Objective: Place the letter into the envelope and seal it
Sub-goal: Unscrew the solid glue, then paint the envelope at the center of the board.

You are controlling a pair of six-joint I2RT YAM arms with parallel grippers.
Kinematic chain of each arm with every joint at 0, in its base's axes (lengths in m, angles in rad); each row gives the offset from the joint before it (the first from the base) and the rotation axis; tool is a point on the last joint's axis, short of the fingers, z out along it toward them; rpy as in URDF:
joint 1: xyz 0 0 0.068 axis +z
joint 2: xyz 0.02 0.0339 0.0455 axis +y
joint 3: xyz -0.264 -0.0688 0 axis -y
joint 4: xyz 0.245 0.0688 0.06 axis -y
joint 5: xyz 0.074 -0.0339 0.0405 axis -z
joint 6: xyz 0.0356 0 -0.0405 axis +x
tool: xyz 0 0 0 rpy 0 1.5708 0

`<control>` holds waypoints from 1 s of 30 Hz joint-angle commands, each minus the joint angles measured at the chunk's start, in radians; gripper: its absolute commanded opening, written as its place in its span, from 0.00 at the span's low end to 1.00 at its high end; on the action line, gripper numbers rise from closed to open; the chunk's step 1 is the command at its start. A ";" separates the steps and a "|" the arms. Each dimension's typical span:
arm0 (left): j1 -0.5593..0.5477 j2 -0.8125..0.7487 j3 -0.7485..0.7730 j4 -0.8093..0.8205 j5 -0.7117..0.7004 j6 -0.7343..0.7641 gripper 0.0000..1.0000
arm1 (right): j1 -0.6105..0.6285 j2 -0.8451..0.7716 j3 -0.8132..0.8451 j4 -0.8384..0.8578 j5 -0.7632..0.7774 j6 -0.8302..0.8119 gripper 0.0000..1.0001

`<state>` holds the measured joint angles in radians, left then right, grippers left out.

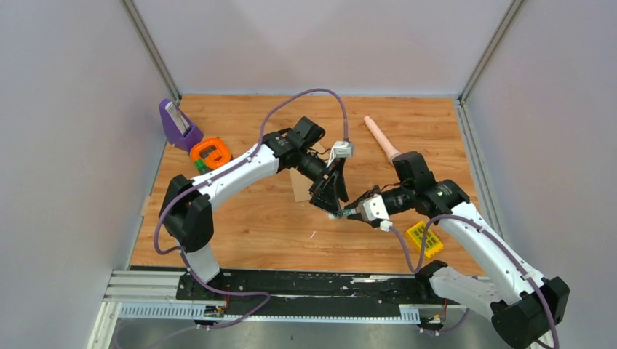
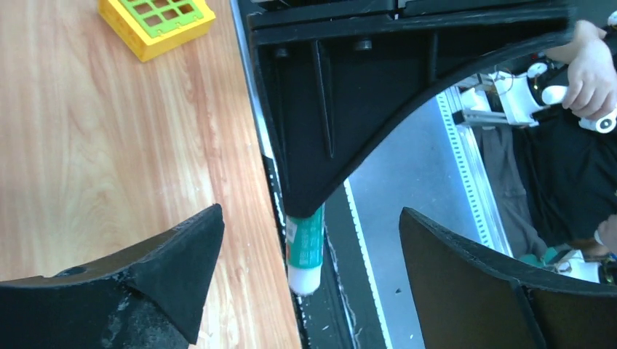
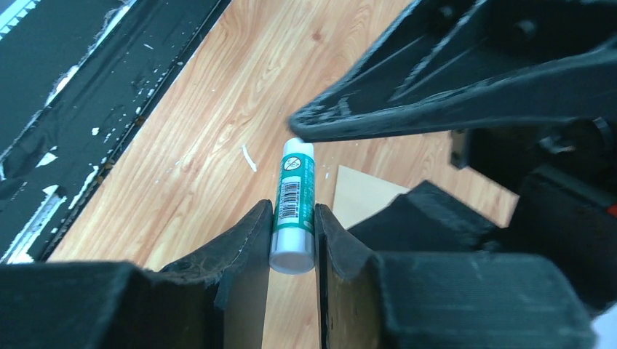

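Nearest the arm bases, a small yellow plastic grid block [image 1: 424, 240] lies to the right of the green-and-white glue stick [image 3: 297, 171]. The right gripper [image 3: 292, 211] holds this stick clenched near its base end over the wooden table [image 1: 240, 233]. The left gripper [image 1: 332, 206] hangs with its jaws spread wide on both sides of the stick's other end, without gripping it. Just behind the stick the tan kraft paper envelope [image 3: 360, 195] lies flat, farther behind is a pink cylinder [image 1: 381, 138], and far to the left an orange round tape measure [image 1: 210, 153].
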<state>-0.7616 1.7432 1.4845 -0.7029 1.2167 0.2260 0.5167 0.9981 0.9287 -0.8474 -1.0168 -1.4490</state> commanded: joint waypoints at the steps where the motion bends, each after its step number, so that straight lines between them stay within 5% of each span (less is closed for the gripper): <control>1: 0.079 -0.090 0.029 0.024 -0.010 0.007 0.99 | 0.012 -0.001 0.039 -0.050 0.014 0.037 0.00; 8: 0.371 -0.231 -0.010 0.170 -0.101 -0.119 1.00 | 0.013 0.026 0.041 0.066 0.082 0.200 0.00; 12: 0.491 -0.235 -0.014 0.090 -0.233 -0.040 1.00 | 0.013 0.115 0.081 0.145 0.142 0.294 0.00; 17: 0.513 -0.184 -0.134 0.083 -0.362 0.040 1.00 | 0.013 0.298 0.188 0.232 0.156 0.426 0.00; 30: 0.547 0.001 -0.298 0.429 -0.291 -0.215 1.00 | -0.007 0.695 0.350 0.527 0.275 0.798 0.00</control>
<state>-0.2283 1.6920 1.1984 -0.4065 0.8772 0.1135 0.5167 1.6012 1.1938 -0.4370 -0.7914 -0.8154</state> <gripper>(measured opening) 0.997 0.257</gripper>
